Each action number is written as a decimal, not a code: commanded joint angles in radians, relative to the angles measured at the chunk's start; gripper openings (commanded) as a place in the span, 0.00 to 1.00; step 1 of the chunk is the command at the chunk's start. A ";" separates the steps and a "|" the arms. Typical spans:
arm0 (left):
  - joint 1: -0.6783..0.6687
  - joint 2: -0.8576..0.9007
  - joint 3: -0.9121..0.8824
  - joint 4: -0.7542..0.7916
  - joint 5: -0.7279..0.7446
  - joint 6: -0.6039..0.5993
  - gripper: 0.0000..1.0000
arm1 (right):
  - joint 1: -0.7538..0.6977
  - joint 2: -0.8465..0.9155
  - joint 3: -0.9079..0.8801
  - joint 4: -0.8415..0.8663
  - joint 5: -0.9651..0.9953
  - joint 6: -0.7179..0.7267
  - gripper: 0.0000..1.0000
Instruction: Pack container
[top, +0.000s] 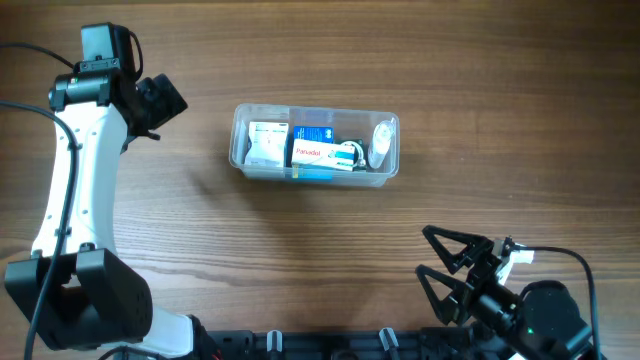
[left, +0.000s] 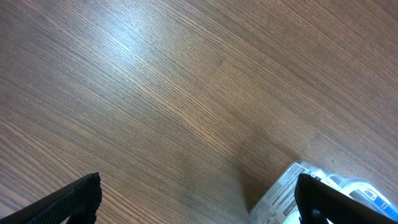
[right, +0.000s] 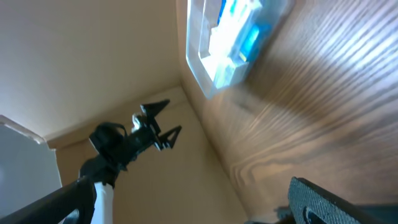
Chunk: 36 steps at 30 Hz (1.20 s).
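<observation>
The clear plastic container (top: 240, 150) lies at the table's middle. It holds a white box (top: 267, 143), a blue and red Panadol box (top: 312, 147) and a small clear bottle (top: 381, 143). My left gripper (top: 165, 100) is open and empty, up to the left of the container. In the left wrist view its fingers (left: 198, 199) spread over bare wood, and the container's corner (left: 286, 190) shows at the bottom right. My right gripper (top: 424, 252) is open and empty near the front right edge. The right wrist view shows the container (right: 211, 56) at the top edge.
The wooden table (top: 150, 230) spans the whole view. The white left arm (top: 75, 170) runs along the left side. A black rail (top: 330, 345) lies along the front edge. The left arm also shows in the right wrist view (right: 118, 146).
</observation>
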<state>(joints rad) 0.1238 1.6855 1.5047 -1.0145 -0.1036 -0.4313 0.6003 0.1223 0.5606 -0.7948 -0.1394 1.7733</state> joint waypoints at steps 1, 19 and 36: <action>0.004 -0.001 0.003 0.000 0.002 0.005 1.00 | 0.000 -0.019 -0.028 0.070 0.150 -0.145 1.00; 0.004 -0.001 0.003 0.000 0.002 0.005 1.00 | -0.167 -0.118 -0.496 1.074 -0.002 -1.378 1.00; 0.004 -0.001 0.003 0.000 0.002 0.005 1.00 | -0.460 -0.118 -0.528 0.843 -0.065 -1.878 1.00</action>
<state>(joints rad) 0.1238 1.6855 1.5047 -1.0145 -0.1036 -0.4313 0.1879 0.0154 0.0525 0.0631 -0.1837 0.0097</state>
